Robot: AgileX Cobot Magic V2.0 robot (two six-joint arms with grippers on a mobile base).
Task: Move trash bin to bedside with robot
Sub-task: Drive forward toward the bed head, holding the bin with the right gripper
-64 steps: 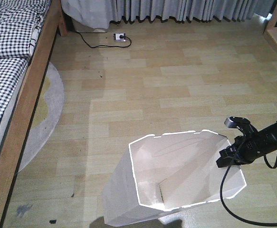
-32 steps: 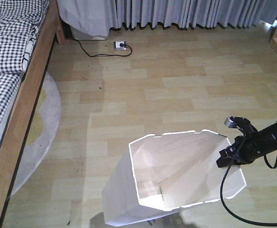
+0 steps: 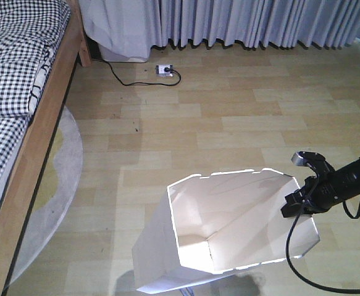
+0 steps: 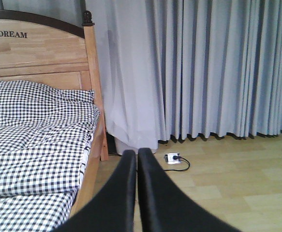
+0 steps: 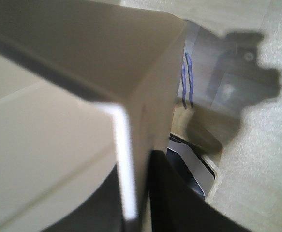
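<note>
The tall white trash bin (image 3: 229, 234) is held above the wood floor at the lower middle of the front view, its cut-corner rim facing up. My right gripper (image 3: 293, 201) on the slim black arm is shut on the bin's right rim; in the right wrist view the thin white wall (image 5: 126, 169) runs between the two black fingers (image 5: 167, 188). The bedside (image 3: 41, 142), a light-brown wooden frame with checkered bedding (image 3: 13, 55), runs down the left. My left gripper (image 4: 137, 157) is shut and empty, pointing toward the curtains.
A round grey rug (image 3: 62, 179) lies partly under the bed. A white power strip (image 3: 163, 69) with a black cord sits by the grey curtains (image 3: 247, 21) along the far wall. A black cable (image 3: 303, 271) trails from the right arm.
The view has shifted: bed, rug and power strip have slid rightward and down in frame, while the bin and right gripper hold the same place in view.
</note>
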